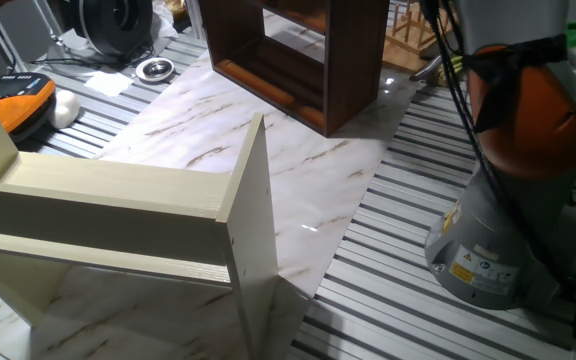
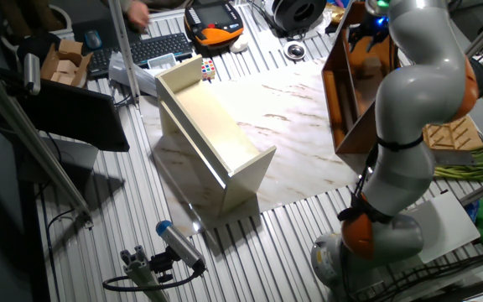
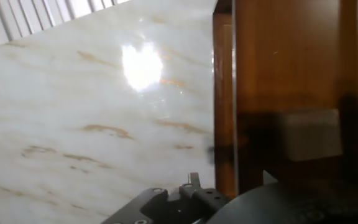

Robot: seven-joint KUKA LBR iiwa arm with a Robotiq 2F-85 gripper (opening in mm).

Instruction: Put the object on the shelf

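**Wooden cube seen against the dark shelf; claw spread**

Wooden cube [image 3: 309, 134] shows in the hand view, as a pale, blurred block against the glossy brown boards of the dark brown shelf [image 3: 291, 68]. Whether it rests on a board or is partly a reflection cannot be told from that picture. One fixed view does not show the cube; the other does.

The gripper [image 2: 366, 40] sits at the upper end of the shelf in the other fixed view, with the grey KUKA arm [image 2: 413, 101] bent over the shelf's right side. The fingers are visible there. In the hand view only dark parts of the hand's body show along the lower edge, but the claw is spread, not pressed together or pinching anything.

The shelf stands on the far part of the marble-patterned slab [image 1: 298, 190], its open front facing that slab in one fixed view. The pale cream shelf unit [image 1: 118, 200] stands on the near part of the same slab, well apart from the dark shelf. To the left, off the slab, an orange-and-black handheld pendant [image 1: 23, 100] lies on the ribbed tabletop with a white rounded lump [image 1: 65, 108] just beside it.
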